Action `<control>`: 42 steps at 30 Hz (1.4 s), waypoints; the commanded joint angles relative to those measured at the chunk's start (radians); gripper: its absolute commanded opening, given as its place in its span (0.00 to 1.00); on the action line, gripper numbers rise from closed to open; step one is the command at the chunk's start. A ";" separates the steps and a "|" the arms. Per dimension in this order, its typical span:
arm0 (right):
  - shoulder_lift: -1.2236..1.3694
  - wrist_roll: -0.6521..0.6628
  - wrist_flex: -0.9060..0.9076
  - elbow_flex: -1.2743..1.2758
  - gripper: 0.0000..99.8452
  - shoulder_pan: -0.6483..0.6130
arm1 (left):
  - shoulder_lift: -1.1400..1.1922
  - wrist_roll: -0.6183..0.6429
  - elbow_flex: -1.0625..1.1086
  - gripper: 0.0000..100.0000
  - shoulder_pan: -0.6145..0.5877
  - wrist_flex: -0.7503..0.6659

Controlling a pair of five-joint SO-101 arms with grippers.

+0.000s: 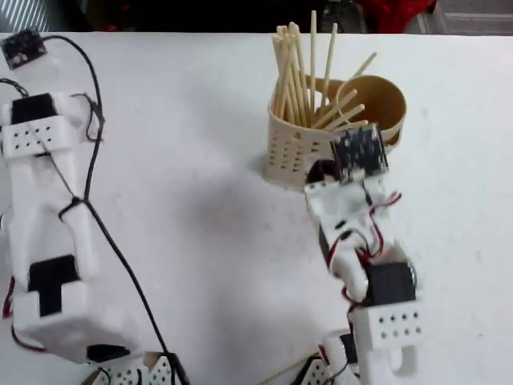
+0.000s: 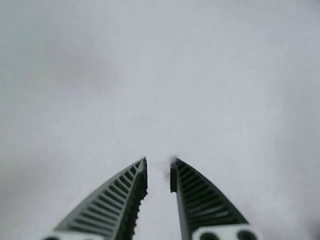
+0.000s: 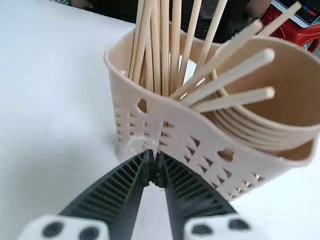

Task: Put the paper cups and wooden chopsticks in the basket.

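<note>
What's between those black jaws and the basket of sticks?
Nothing: in the right wrist view the shut jaws' tips sit right at the basket, touching or nearly so.

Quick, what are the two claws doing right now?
Left gripper: slightly open, empty.
Right gripper: shut, empty, close to the basket.

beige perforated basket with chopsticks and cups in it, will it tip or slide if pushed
The beige perforated plastic basket looks thin-walled and light, so it would probably slide on the smooth white table. The tall wooden chopsticks stand above its rim and the stacked paper cups lean sideways, so a high push might tip it.
</note>
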 commanded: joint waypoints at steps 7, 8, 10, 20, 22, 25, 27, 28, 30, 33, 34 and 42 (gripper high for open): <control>-0.584 0.287 0.050 0.400 0.02 0.022 | -0.320 -0.014 -0.034 0.10 0.013 0.192; -0.644 0.302 0.074 0.431 0.02 0.030 | -0.334 -0.014 -0.034 0.10 0.013 0.201; -0.651 0.318 0.119 0.459 0.02 0.059 | -0.357 -0.015 -0.032 0.10 0.013 0.216; -0.645 0.318 0.143 0.621 0.02 0.203 | -0.387 -0.025 0.023 0.10 0.015 0.249; -0.644 0.318 0.139 0.689 0.02 0.200 | -0.387 -0.087 0.081 0.10 0.027 0.204; -0.639 0.318 0.143 0.726 0.02 0.205 | -0.389 -0.147 0.209 0.10 0.030 0.103; -0.639 0.318 0.145 0.726 0.02 0.206 | -0.389 -0.150 0.298 0.10 0.030 0.023; -0.639 0.318 0.145 0.726 0.02 0.206 | -0.389 -0.150 0.342 0.10 0.030 -0.017; -0.639 0.318 0.147 0.726 0.02 0.206 | -0.403 -0.157 0.425 0.06 0.030 -0.094; -0.639 0.318 0.188 0.726 0.02 0.206 | -0.495 -0.166 0.572 0.02 0.031 -0.212; -0.639 0.318 0.211 0.726 0.02 0.205 | -0.542 -0.183 0.631 0.03 0.033 -0.249; -0.639 0.318 0.367 0.726 0.02 0.205 | -1.047 -0.387 1.224 0.04 0.035 -0.678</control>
